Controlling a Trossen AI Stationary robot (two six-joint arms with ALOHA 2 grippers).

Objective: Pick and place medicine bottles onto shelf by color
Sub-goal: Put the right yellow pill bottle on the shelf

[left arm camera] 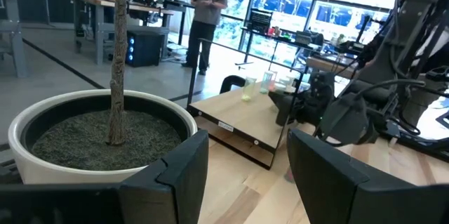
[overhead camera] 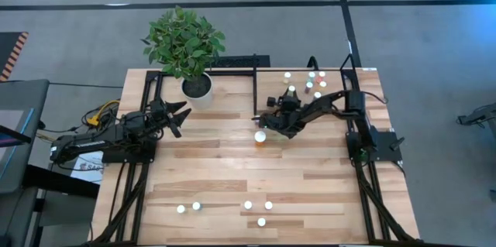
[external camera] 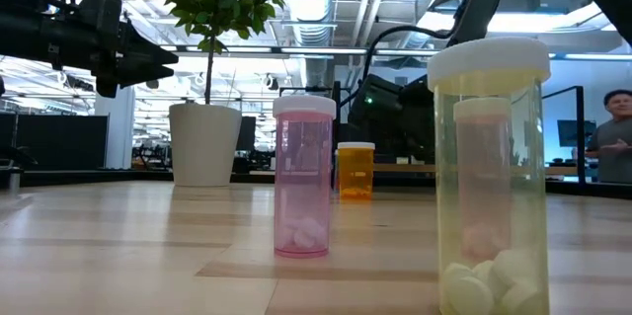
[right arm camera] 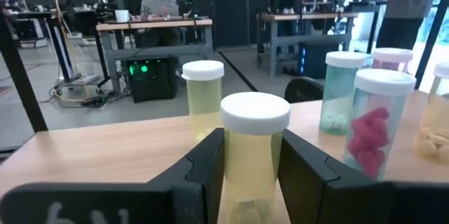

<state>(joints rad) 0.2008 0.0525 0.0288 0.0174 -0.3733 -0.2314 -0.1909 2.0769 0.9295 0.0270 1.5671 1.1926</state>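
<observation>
Right end effector [right arm camera: 252, 175], clenched on yellow-green bottle [right arm camera: 254, 155] over shelf [overhead camera: 329, 104] at table's two o'clock: lower upright beside matching yellow-green bottle [right arm camera: 203, 97]; left end effector [overhead camera: 177, 115] released, idle.

The bench [overhead camera: 232, 169] is pale blond wood in staggered planks with tan streaks. At about eleven o'clock on it, the plant [overhead camera: 183, 42] has bright green leaves over a white pot [overhead camera: 198, 88] of dark grey soil. Both arms are black, and so are the thin bars framing the light-wood shelf [overhead camera: 306, 111]. Every bottle cap is white. In the low view, a pink bottle [external camera: 302, 177] holds white pills, an orange bottle [external camera: 355, 170] stands behind it, and a pale yellow-green bottle [external camera: 489, 182] sits at three o'clock. The right hand [right arm camera: 250, 161], black, flanks a yellowish bottle [right arm camera: 254, 150]; nearby a clear bottle [right arm camera: 374, 122] shows red pills and a teal bottle [right arm camera: 342, 104] white ones.
</observation>
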